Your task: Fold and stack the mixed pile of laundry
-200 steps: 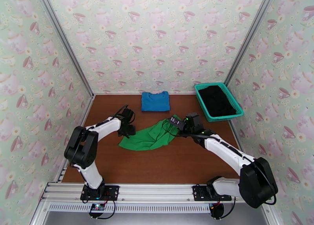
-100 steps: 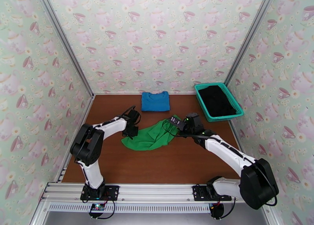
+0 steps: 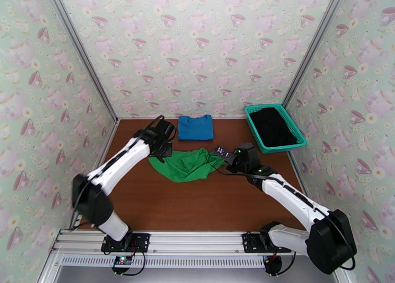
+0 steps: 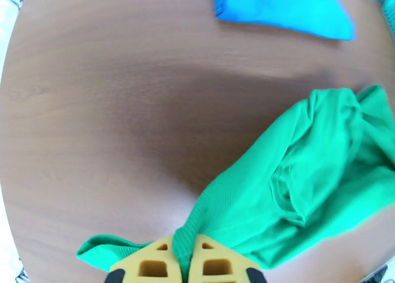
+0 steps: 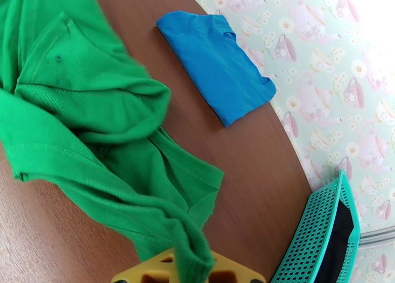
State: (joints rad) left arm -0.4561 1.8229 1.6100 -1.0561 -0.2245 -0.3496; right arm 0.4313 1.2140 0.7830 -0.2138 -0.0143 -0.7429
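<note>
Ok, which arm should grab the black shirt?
Right, probably: the right gripper is nearest the basket holding the black shirt. The left gripper is by the blue shirt. Both pinch the green shirt.

Left wrist view's top edge across the blue shirt (image 4: 284, 7), right wrist view's basket (image 5: 311, 234) wall over most of the black garment (image 5: 341, 244)

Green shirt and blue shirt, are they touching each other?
Apart. The right wrist view shows a strip of bare brown table between the green shirt and the blue shirt.
</note>
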